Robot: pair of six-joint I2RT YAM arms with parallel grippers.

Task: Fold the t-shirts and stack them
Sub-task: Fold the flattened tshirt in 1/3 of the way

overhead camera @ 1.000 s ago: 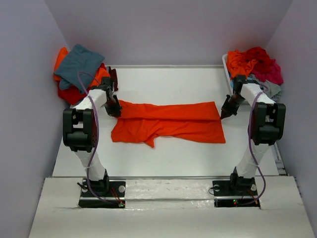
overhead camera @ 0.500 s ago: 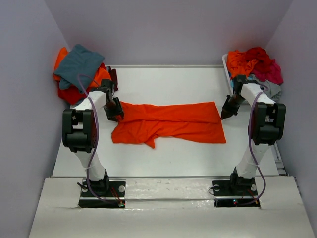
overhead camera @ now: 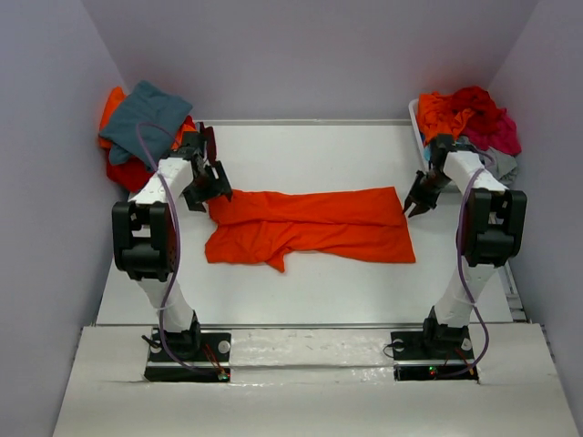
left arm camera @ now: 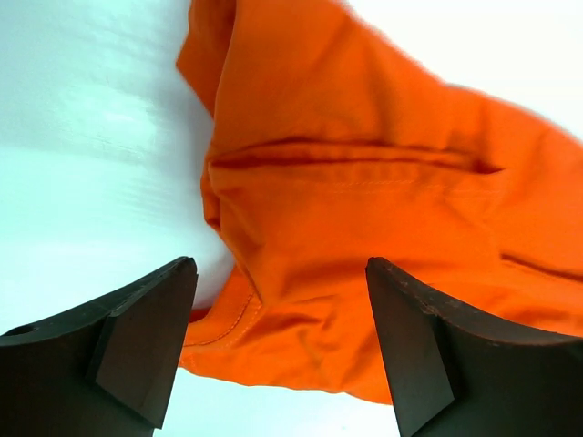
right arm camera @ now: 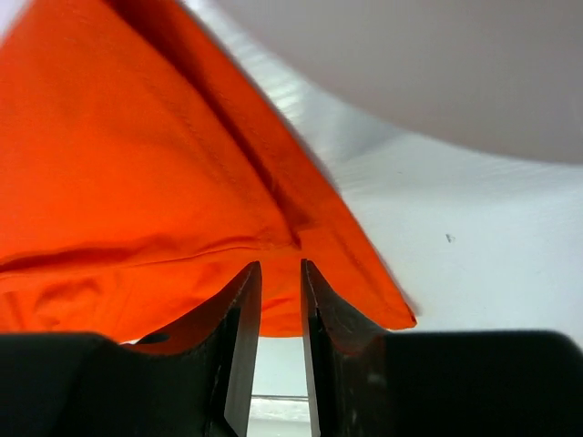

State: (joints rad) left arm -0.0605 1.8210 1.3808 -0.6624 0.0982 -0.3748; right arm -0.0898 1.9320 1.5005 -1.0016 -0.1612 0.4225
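The bright orange t-shirt [overhead camera: 310,223] lies on the table as a long band folded lengthwise, with a sleeve sticking out at its lower left. My left gripper [overhead camera: 214,187] hangs over the shirt's left end, jaws wide open and empty; in the left wrist view the gripper [left arm camera: 281,273] has the rumpled hem of the t-shirt [left arm camera: 364,209] lying loose below it. My right gripper [overhead camera: 412,208] is at the shirt's right corner. In the right wrist view its jaws [right arm camera: 281,269] stand a narrow gap apart, with the cloth's corner [right arm camera: 137,182] just past the fingertips.
A heap of t-shirts [overhead camera: 146,127], teal-grey on top of orange and red, sits at the back left. A white bin [overhead camera: 416,123] at the back right holds orange, red, magenta and grey shirts [overhead camera: 469,118]. Grey walls close in both sides.
My left gripper opened wide, let go of the shirt's left end and drew up and back. My right gripper's jaws parted slightly at the right corner. The shirt settled flat.
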